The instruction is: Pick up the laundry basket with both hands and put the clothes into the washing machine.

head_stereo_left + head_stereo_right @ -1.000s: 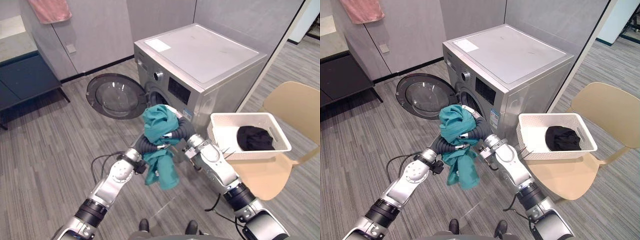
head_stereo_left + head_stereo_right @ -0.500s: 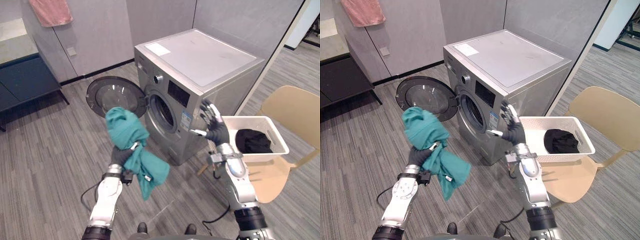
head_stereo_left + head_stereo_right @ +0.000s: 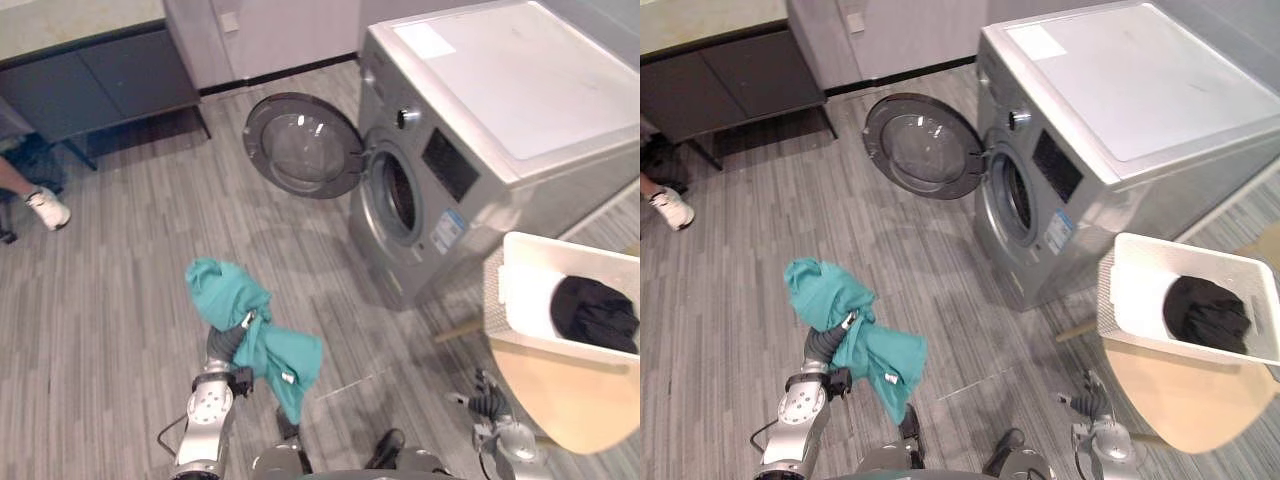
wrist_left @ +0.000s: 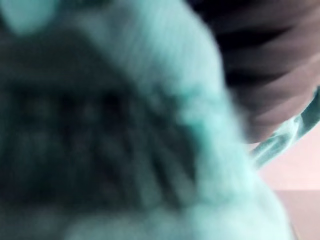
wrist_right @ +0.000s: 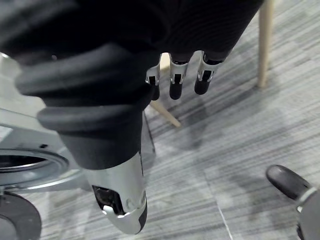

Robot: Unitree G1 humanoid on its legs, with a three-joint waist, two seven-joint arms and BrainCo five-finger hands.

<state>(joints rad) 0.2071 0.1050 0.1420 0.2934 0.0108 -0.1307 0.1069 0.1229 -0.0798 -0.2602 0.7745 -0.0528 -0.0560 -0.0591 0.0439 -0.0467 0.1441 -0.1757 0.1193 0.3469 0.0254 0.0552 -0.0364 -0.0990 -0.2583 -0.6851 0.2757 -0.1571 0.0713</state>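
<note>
A teal garment (image 3: 240, 318) is bunched over my left hand (image 3: 224, 346), which is shut on it low over the floor, well left of the washing machine (image 3: 500, 110). Up close, the teal cloth (image 4: 150, 150) presses against the left wrist camera. The machine's round door (image 3: 302, 146) hangs open beside the drum opening (image 3: 396, 194). A white laundry basket (image 3: 497, 290) with a black garment (image 3: 595, 312) in it rests on a tan chair (image 3: 560, 405) right of the machine. My right hand (image 3: 487, 404) hangs low in front of the chair, with straight fingers (image 5: 173, 82) that hold nothing.
A dark low cabinet (image 3: 100, 85) stands against the far wall at the left. A person's foot in a white shoe (image 3: 46, 208) shows at the left edge. Wood-look floor stretches between me and the machine. A chair leg (image 5: 264, 45) stands near my right hand.
The camera has moved and now looks more steeply down. My right hand has dropped from beside the machine's front to low by the chair. The left hand still holds the teal garment.
</note>
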